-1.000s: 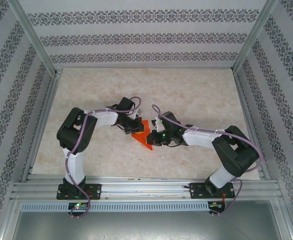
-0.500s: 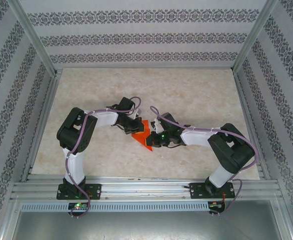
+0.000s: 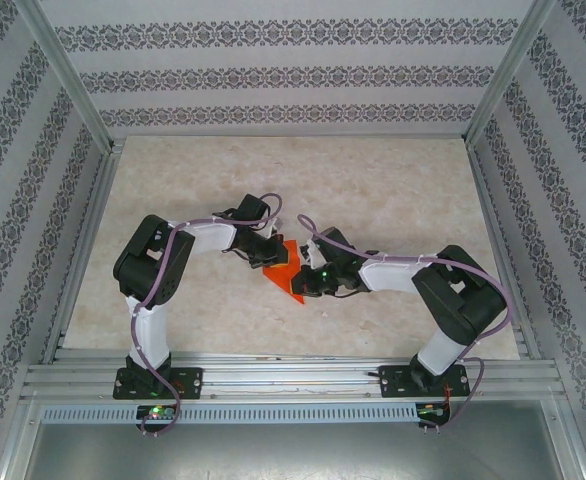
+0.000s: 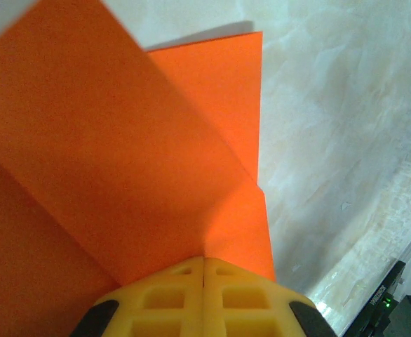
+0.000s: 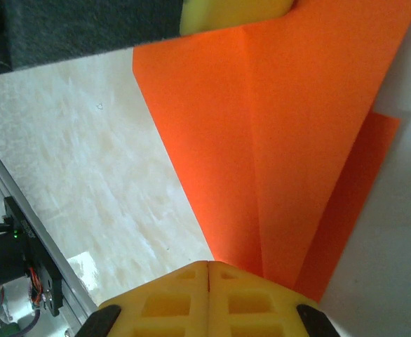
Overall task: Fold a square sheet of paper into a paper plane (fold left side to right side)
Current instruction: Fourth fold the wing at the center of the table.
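The square sheet of paper (image 3: pixel 288 272) is bright orange, creased into a pointed shape, and lies on the marble table top (image 3: pixel 373 190) between the two arms. My left gripper (image 3: pixel 271 262) is shut, its tips on the sheet's left part. In the left wrist view the closed yellow fingertips (image 4: pixel 203 261) meet where a raised flap of the sheet (image 4: pixel 121 154) joins a lower layer. My right gripper (image 3: pixel 306 281) is shut too, its tips (image 5: pixel 209 265) at the sheet's narrow end (image 5: pixel 297 126). I cannot tell whether either pair of jaws pinches paper.
An aluminium rail (image 3: pixel 293 378) runs along the near edge with both arm bases on it. Metal posts and patterned walls (image 3: pixel 273 75) close in the back and sides. A finger of the left gripper (image 5: pixel 233 10) crosses the top of the right wrist view.
The right arm's elbow and forearm have slid a little to the left, bringing its gripper slightly closer over the sheet. The left arm and the paper have hardly moved.
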Controlling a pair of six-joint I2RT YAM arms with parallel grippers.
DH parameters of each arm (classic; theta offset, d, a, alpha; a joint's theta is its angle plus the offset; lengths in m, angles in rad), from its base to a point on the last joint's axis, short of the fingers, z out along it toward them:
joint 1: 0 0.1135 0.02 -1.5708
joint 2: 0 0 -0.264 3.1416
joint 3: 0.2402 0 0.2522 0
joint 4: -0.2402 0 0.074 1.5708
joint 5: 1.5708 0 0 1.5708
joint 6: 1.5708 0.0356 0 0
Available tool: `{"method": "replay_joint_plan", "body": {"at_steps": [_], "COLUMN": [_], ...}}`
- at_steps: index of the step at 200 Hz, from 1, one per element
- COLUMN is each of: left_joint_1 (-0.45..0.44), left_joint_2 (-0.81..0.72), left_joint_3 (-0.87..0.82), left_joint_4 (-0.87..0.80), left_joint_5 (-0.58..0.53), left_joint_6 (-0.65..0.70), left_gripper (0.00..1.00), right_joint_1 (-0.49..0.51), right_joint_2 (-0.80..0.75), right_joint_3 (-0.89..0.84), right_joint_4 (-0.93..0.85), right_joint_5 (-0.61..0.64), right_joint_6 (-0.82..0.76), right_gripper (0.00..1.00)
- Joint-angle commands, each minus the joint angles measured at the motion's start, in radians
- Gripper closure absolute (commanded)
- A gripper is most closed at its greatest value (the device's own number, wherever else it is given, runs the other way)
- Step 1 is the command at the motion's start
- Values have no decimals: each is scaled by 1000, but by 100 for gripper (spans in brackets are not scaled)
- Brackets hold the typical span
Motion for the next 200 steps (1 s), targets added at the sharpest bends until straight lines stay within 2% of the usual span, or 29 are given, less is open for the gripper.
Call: {"method": "replay_joint_plan", "body": {"at_steps": [1, 200], "left_joint_1": [0, 0], "left_joint_2": [32, 33], "left_joint_3": [-12, -11], "left_joint_4": [-61, -65], "left_joint_5": [-76, -78], "left_joint_6": [24, 25], "left_gripper": [98, 98], "right_joint_1": [11, 18], "right_joint_2": [14, 35], "right_joint_3": [-13, -26], "right_joint_4": [13, 13], "right_joint_5": [-16, -28], "right_joint_6": [17, 26], "right_gripper": [100, 100]}}
